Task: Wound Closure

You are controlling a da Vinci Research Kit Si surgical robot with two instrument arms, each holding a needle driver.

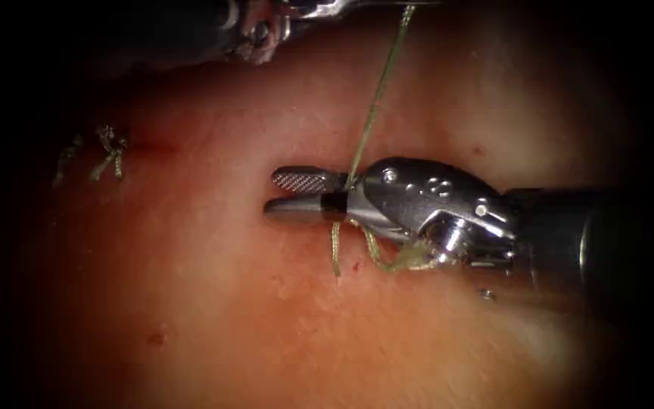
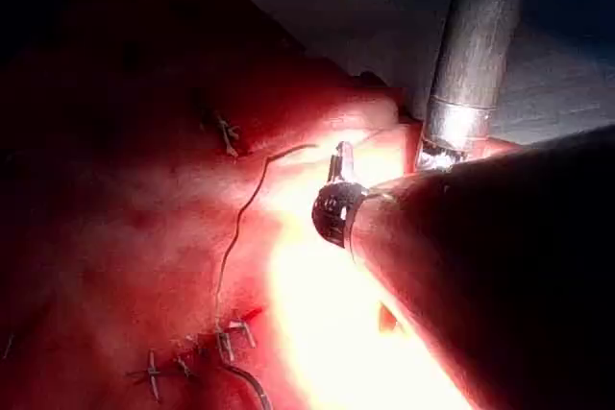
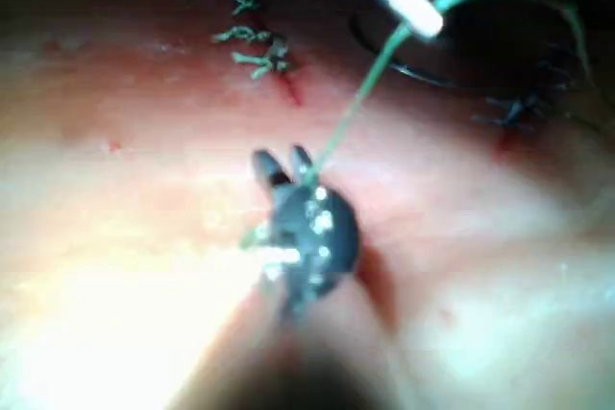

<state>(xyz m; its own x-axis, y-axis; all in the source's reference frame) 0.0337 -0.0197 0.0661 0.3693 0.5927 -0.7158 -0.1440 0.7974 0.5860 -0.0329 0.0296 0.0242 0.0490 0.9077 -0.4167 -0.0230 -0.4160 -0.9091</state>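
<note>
Pink, wet tissue takes up the background, spotted here and there with red fluid. Over it lies the right claw, reaching in from the right with its jaws slightly parted. A green thread passes between the jaws at their base, close to the hinge, so the claw has the thread and not the needle. From that point the thread rises taut, up and a little to the right, to the left claw, which sits above the right claw at the far edge of the tissue; whether its jaws are parted or closed I cannot tell. In the right wrist view the same strand runs from between the right claw's jaws up to the bright tip of the left claw — the thread appears to be held there.

Below the right claw's hinge the thread loops loosely under the wrist, and a short tail hangs down onto the tissue just beneath the jaws.

Well to the left of the right claw's tips, cut ends of thread stand up from knotted stitches, with a red streak just beside them.

No needle can be made out for certain.
</note>
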